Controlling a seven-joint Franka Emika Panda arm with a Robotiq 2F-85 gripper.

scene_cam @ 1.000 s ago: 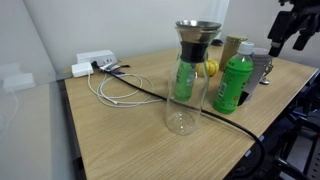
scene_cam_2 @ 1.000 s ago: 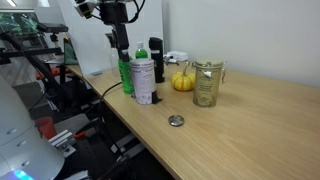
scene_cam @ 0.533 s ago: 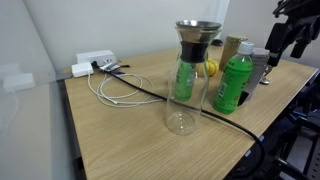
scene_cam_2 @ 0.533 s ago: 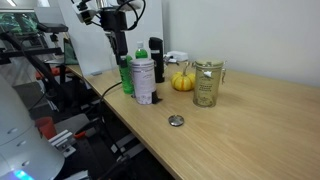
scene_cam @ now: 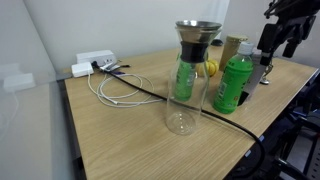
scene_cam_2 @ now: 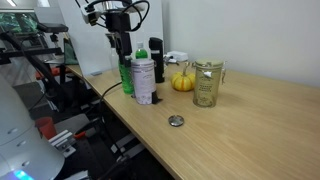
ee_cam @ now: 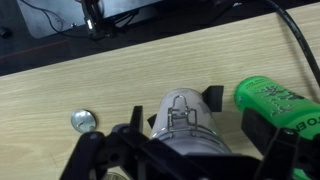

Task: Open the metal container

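We found the metal container (scene_cam_2: pixel 143 85) standing lidded on the table (scene_cam_2: pixel 250 130), just beside the green bottle (scene_cam_2: pixel 126 77). The gripper (scene_cam_2: pixel 121 48) hung above them; in the wrist view its jaws were spread apart.

Lab or office, wooden desk (scene_cam: pixel 110 140), white power strip (scene_cam: pixel 92 61), loose cables (scene_cam: pixel 113 93)

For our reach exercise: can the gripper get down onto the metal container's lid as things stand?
Probably yes. The gripper hangs above the metal container; the wrist view shows its lid uncovered below. The green bottle stands close beside, leaving little room.
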